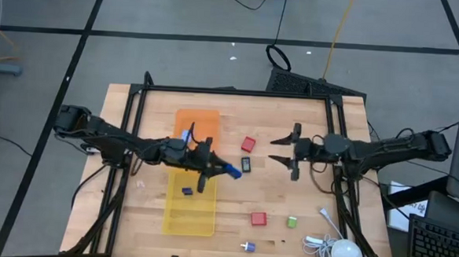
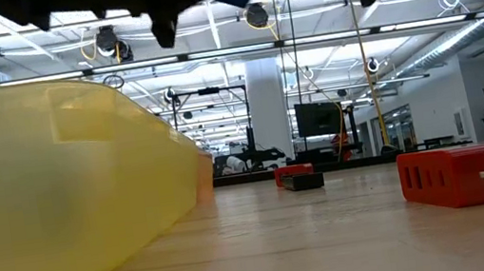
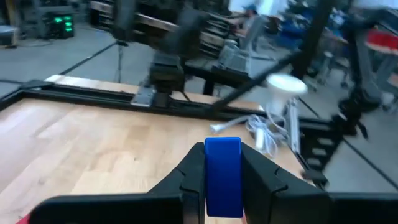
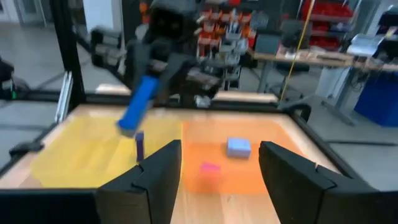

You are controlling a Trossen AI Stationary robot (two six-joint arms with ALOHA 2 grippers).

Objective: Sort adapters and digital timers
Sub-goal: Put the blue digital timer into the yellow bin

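Over bare table, just past the yellow tray's right edge, the left gripper (image 1: pixel 229 172) pinches a blue digital timer (image 1: pixel 232 172) between its fingertips; left wrist view shows the blue piece (image 3: pixel 222 177) clamped upright between both fingers, raised off the wood. Right gripper (image 1: pixel 279 149) hovers over bare table (image 1: pixel 305 195) at center-right, fingers spread, nothing between them; same in its wrist view (image 4: pixel 217 180). Inside the yellow tray lies a small dark blue timer (image 1: pixel 187 191). An orange tray (image 1: pixel 206 119) sits touching the yellow one on the far side; the right wrist view shows a light blue adapter (image 4: pixel 239 147) and a pink adapter (image 4: pixel 209 167) in it. Loose on the table: a red adapter (image 1: pixel 248 144), a black timer (image 1: pixel 246 164) just beside it, another red adapter (image 1: pixel 258 219), a green adapter (image 1: pixel 291 221), a white-purple adapter (image 1: pixel 247 246). White round device (image 1: pixel 346 255) with cable at the near right corner. No readable writing or brand on any piece.
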